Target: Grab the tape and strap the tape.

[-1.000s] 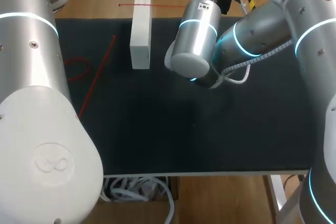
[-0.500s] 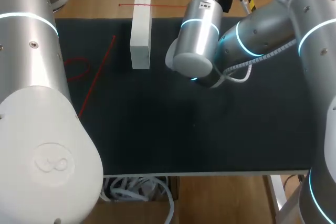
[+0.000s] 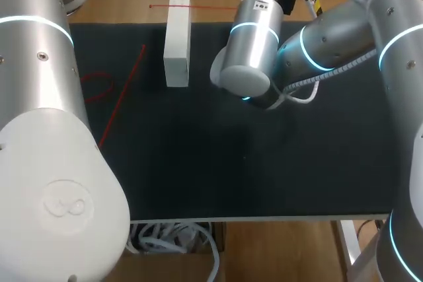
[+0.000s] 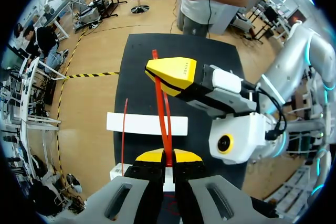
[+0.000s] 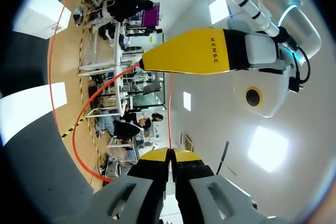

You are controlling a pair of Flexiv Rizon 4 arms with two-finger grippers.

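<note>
- Left wrist view: my left gripper (image 4: 168,157) has its 2 yellow tips pressed together on the tape (image 4: 161,111), a thin red strip that comes up from between them
- From there the tape rises in 2 strands lying close side by side to my right gripper (image 4: 170,74), which hangs above the black table (image 4: 136,56); a short red end sticks out past its yellow tips
- Right wrist view: my right gripper's tips are also pinched together, with a thin red strand of the tape coming straight out from between them
- In that view the strand runs up towards my left gripper's yellow tips, and a wider red loop swings out from their point and curves back down beside my right fingers
- So the tape is held in the air between both grippers, above the table, not lying on it
- A white block (image 4: 147,124) lies flat on the table beneath the held tape, and a separate red strand (image 4: 124,135) runs near 1 end of it
- Head view: my right arm (image 3: 251,51) comes in from the right and reaches over the far middle of the table, hiding its gripper
- My left arm (image 3: 39,97) fills the left side
- The white block lies lengthwise at the far edge, just left of my right arm; the red strand slants across the table to the block's left, with a red loop (image 3: 96,85) beyond it, near my left arm
</note>
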